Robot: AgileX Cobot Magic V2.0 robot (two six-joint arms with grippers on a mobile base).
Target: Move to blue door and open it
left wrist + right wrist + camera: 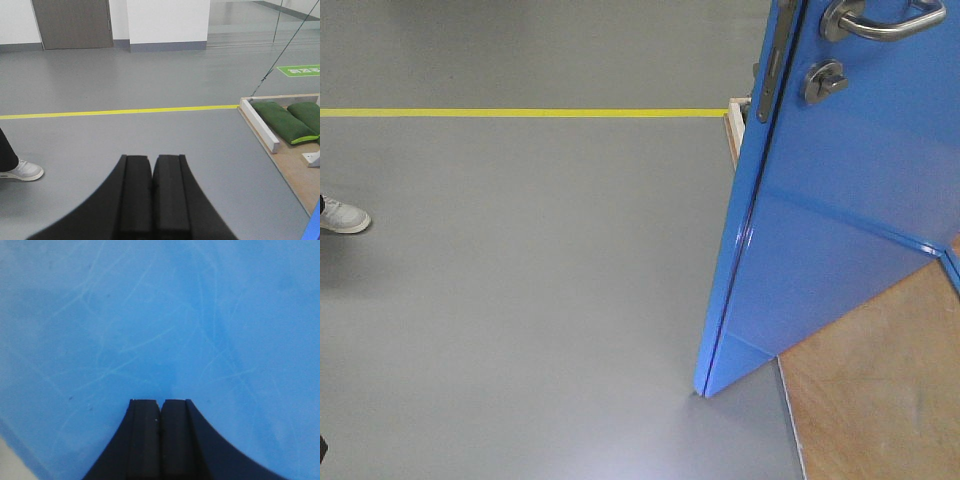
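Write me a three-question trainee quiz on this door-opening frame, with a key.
1. True or false: the lever handle sits below the thumb-turn lock on the blue door.
2. What fills the right wrist view beyond the right gripper? A) grey floor B) blue door panel C) white wall
3. Fill in: the left gripper has its jaws ____, holding nothing.
Key: 1 false; 2 B; 3 shut.

Glossy blue door [840,220], brushed-metal lever handle [895,30], matt grey floor [520,300], wooden platform [880,395]
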